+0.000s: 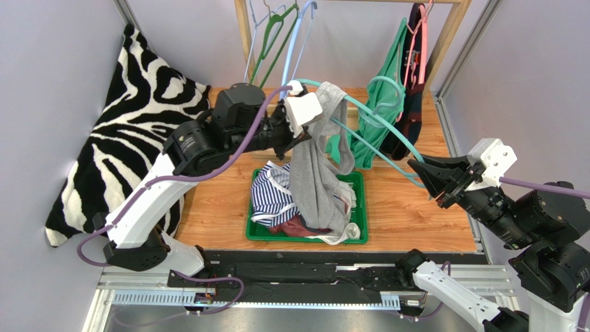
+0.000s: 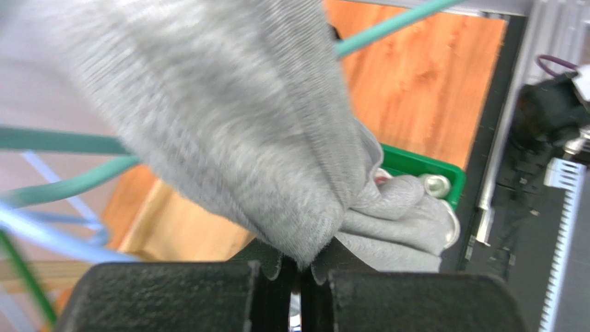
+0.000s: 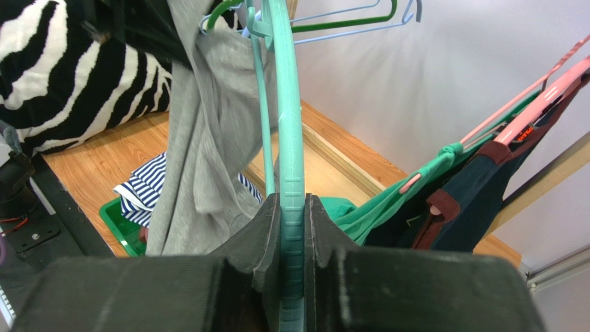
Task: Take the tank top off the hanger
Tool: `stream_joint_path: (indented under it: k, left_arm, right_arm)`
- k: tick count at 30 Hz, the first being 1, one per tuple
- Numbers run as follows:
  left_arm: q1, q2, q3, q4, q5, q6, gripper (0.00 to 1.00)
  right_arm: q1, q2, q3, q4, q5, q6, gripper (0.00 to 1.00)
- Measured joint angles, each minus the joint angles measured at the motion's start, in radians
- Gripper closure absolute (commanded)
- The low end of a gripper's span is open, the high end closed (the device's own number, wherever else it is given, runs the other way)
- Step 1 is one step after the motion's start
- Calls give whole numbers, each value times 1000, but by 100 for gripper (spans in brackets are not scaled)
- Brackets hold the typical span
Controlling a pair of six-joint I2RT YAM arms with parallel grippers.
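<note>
A grey tank top hangs from a teal hanger held out over the green tray. One strap still loops the hanger's arm. My left gripper is shut on the grey cloth near its top; in the left wrist view the cloth is pinched between the fingers at the gripper. My right gripper is shut on the hanger's end; the right wrist view shows the teal bar clamped at the gripper, with the grey top hanging to the left.
The tray holds a striped garment and other clothes. Green and dark tank tops hang on a wooden rack at the back right, with empty hangers at the back. A zebra cushion leans on the left wall.
</note>
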Motion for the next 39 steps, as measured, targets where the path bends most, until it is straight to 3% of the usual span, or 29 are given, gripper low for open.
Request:
stream_joint_path:
  k: [10,16,23,32,39]
  left_arm:
    - [65,-38,202,42,-189,18,100]
    - [68,-37,256,56,-231,12,100]
    - [68,-32,256,49,-211,11,100]
    - [67,-32,230,42,-129,13,100]
    - [66,-27,94,40,-153,19,100]
  right_arm:
    - [0,-75,11,-103,-5,9,100]
    - [0,-179,32,-158,-11,10,100]
    - [0,-274,43,-175,64,13,100]
    - [1,-280,36,-153,144,32,100]
    - [22,-275,47,-124,-30,44,100]
